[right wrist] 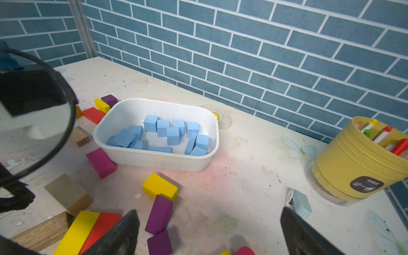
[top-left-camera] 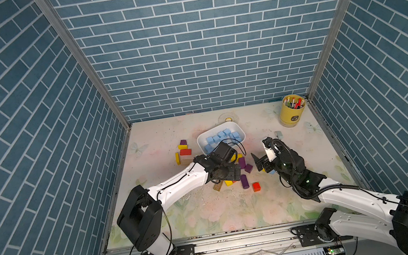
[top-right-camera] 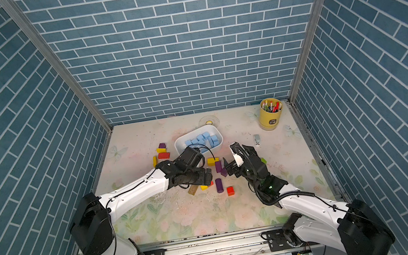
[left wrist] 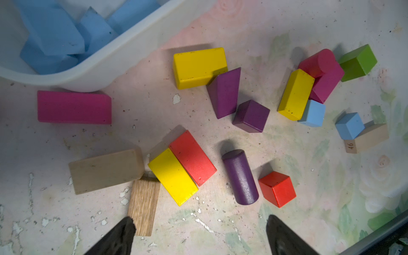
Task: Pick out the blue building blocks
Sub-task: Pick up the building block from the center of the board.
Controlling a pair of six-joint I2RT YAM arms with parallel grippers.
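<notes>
The left gripper (left wrist: pixel 199 237) is held wide open, with nothing between its jaws, above the middle of the bench (left wrist: pixel 220 26). The right gripper (right wrist: pixel 208 220) is likewise fully open and empty. Most of the matte light blue blocks (right wrist: pixel 163 131) are already collected in the white plastic tray (right wrist: pixel 154 163), which is set toward the back edge of the bench. Two loose light blue cubes lie outside it and are seen clearly only in the left wrist view. The first cube (left wrist: pixel 312 113) is in contact with the end of a yellow rectangular brick (left wrist: pixel 295 93), and the second cube (left wrist: pixel 350 125) is pressed against a tan wooden block marked 46 (left wrist: pixel 368 138). Both lie well apart from the left fingers (left wrist: pixel 119 238), beyond a purple wooden cylinder (left wrist: pixel 240 176) and a red cube (left wrist: pixel 277 188), on the side away from the tray. In both top views they are mostly hidden, apparently beneath the right arm (top-left-camera: pixel 295 169), so the right gripper is judged the nearer. Being cubes, they present no long axis, so the faces not touching neighbours are to be selected for the jaws.
</notes>
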